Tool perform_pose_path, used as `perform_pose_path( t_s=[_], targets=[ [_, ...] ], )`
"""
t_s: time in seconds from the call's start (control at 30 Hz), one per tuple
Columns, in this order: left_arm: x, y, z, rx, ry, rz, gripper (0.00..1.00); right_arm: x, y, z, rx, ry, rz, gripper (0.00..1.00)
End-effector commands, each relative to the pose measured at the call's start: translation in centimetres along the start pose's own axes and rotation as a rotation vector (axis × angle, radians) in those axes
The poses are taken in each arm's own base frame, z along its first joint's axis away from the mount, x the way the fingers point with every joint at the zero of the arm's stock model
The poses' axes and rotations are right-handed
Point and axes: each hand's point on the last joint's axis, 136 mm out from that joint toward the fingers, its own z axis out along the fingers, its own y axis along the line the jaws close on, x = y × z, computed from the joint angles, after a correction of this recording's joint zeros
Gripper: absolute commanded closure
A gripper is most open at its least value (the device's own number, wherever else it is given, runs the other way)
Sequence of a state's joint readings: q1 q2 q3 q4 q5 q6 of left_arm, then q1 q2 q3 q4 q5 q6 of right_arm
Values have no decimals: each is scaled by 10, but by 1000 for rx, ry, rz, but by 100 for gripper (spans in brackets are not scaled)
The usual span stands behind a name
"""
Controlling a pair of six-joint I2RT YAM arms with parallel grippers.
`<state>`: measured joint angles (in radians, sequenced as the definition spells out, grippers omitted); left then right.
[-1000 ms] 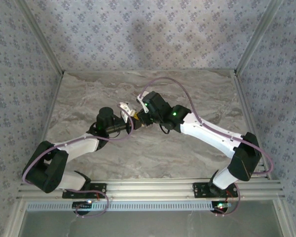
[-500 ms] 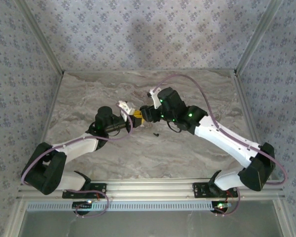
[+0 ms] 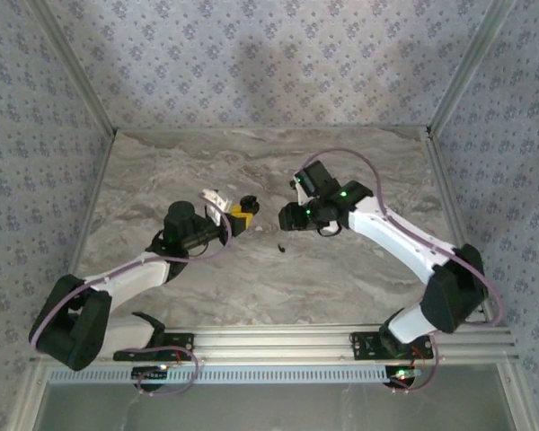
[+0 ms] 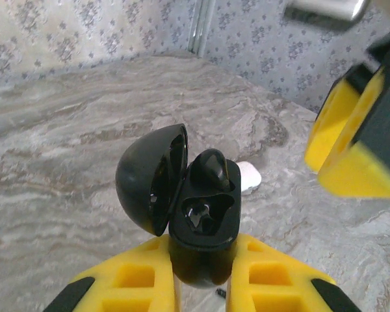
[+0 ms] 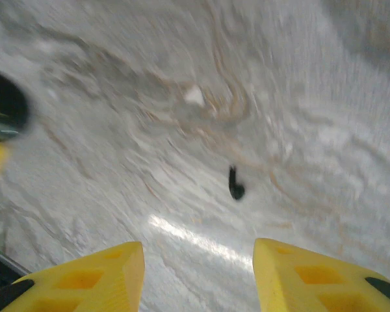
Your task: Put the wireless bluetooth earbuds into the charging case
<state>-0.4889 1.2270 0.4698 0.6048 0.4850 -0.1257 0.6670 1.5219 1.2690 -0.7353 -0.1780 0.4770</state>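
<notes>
My left gripper (image 4: 203, 260) (image 3: 238, 218) is shut on the lower half of a black charging case (image 4: 201, 214) (image 3: 248, 204), held upright with its lid swung open to the left. One black earbud (image 4: 211, 170) sits in the far socket; the near socket is bare. A second black earbud (image 5: 235, 184) (image 3: 281, 247) lies loose on the marble table. My right gripper (image 5: 198, 273) (image 3: 292, 216) hangs open above the table, to the right of the case and short of the loose earbud, with nothing between its fingers (image 4: 354, 140).
A small white piece (image 4: 249, 175) (image 5: 195, 96) lies on the table (image 3: 341, 269) just behind the case; what it is I cannot tell. Patterned walls and metal posts (image 3: 458, 76) close in the table on three sides.
My right gripper has pulled back from the case to the right. The loose earbud still lies on the table, nearer me and to the right of where the two grippers met. My left gripper has shifted slightly left with the case.
</notes>
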Motion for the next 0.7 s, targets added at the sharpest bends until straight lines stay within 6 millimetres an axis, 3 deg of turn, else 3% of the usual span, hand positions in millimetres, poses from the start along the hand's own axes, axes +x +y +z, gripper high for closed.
perform_pose_path(
  t_s=[0.0, 0.3, 0.67],
  targets=[
    [-1, 7, -12, -58, -10, -33, 86, 27, -9, 20, 48, 181, 79, 52],
    [5, 20, -32, -136, 7, -54, 86, 25, -13, 88, 96, 395, 2, 54],
    [2, 25, -38, -157, -1, -52, 86, 23, -13, 133, 78, 461, 3, 60]
  ],
)
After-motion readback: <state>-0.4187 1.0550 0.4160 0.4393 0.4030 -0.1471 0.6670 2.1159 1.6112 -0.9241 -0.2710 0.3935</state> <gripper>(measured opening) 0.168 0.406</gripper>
